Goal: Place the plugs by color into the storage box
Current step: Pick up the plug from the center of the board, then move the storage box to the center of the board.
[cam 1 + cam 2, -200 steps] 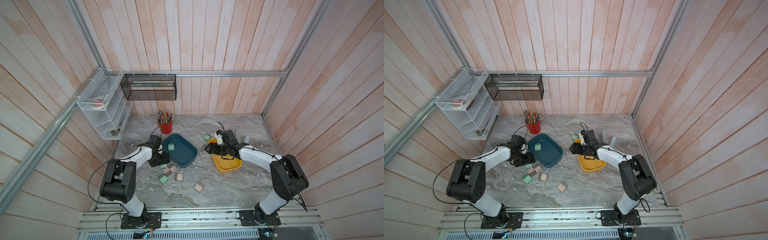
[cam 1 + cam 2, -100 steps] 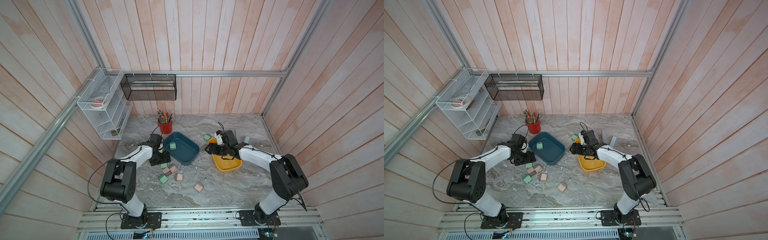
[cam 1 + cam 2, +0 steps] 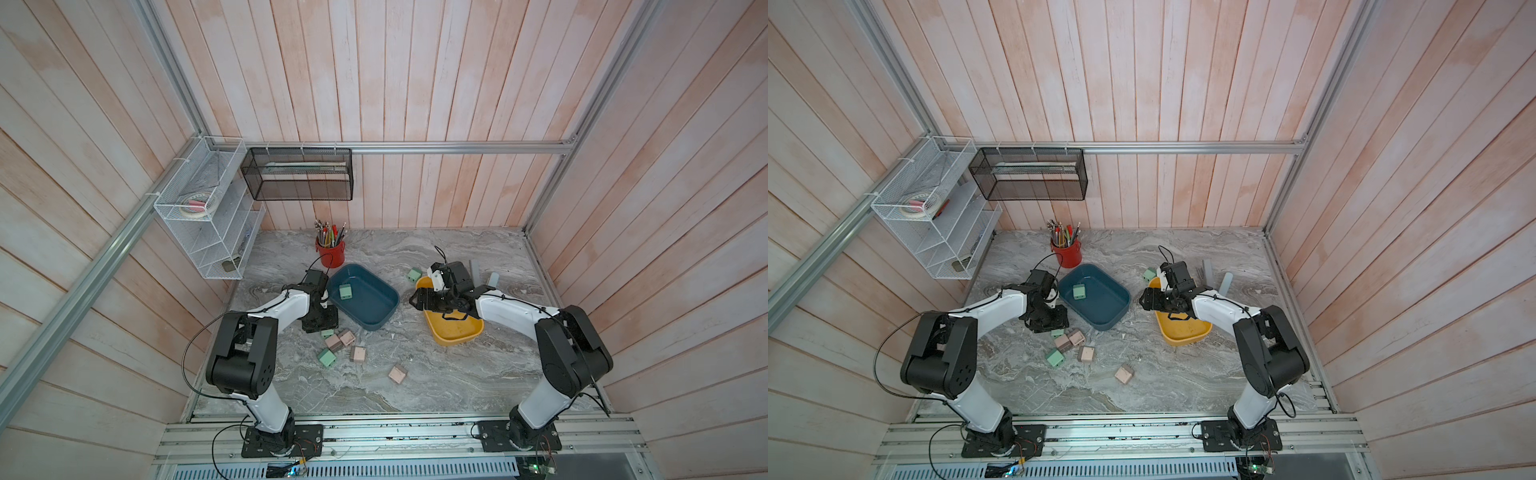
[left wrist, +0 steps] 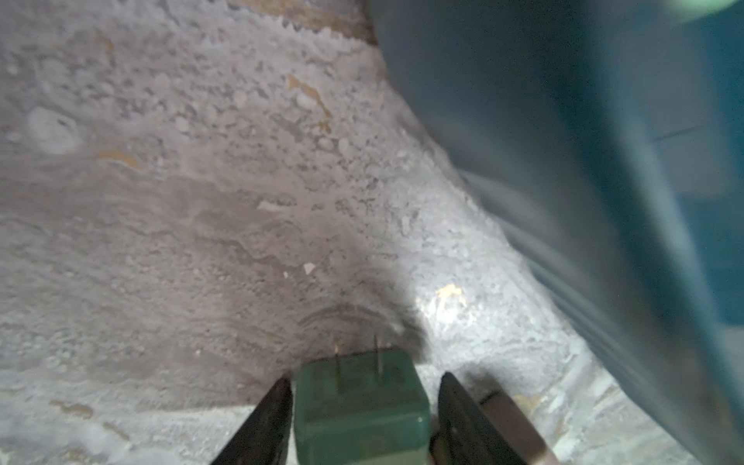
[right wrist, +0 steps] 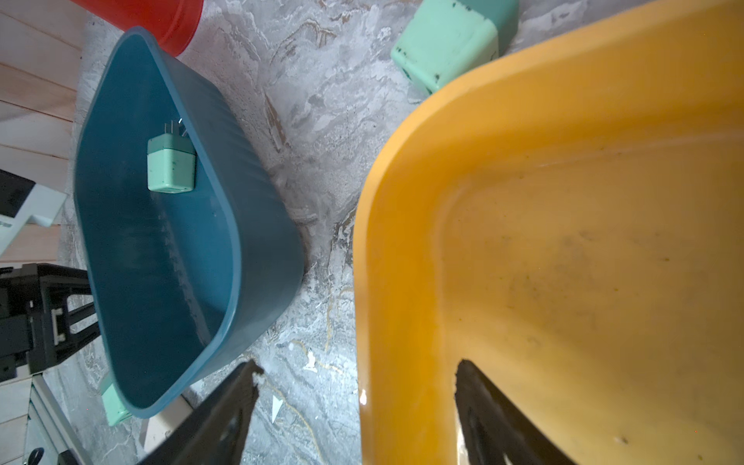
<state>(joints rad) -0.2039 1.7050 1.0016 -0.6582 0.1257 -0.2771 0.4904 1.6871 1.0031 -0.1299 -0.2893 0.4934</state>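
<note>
**Beside the blue bin (image 4: 604, 161), a green plug (image 4: 358, 406) is being bracketed by the left gripper (image 4: 364, 380)**

Close on either side of that plug, the gripper's dark fingers (image 4: 265, 422) are being held low over the marble table (image 4: 161, 201). One finger is being pressed to the plug's side. By the other, a thin gap is being shown near the tip, so whether the plug is truly being pinched cannot be told. Its prongs are being pointed away from the wrist. In both top views the plug is being half hidden under the gripper, just outside the bin's wall.

Near it on the table, a first pink plug (image 3: 333, 343) and a second pink plug (image 3: 347, 337) are being shown side by side. A second green plug (image 3: 327, 357) and a third pink plug (image 3: 358, 354) are being shown close by, and a fourth pink plug (image 3: 397, 374) further apart. Inside the blue bin a third green plug (image 3: 345, 291) is being contained.

Across the table, the right gripper (image 5: 356, 363) is being held spread wide. The rim of the yellow bin (image 5: 563, 241) is being straddled, one finger over the inside and one over the table. A fourth green plug (image 5: 447, 44) is being shown just beside that bin's rim.

Behind the blue bin a red cup (image 3: 330, 253) of pencils is being shown, and beyond the yellow bin two grey bars (image 3: 473, 270).
</note>
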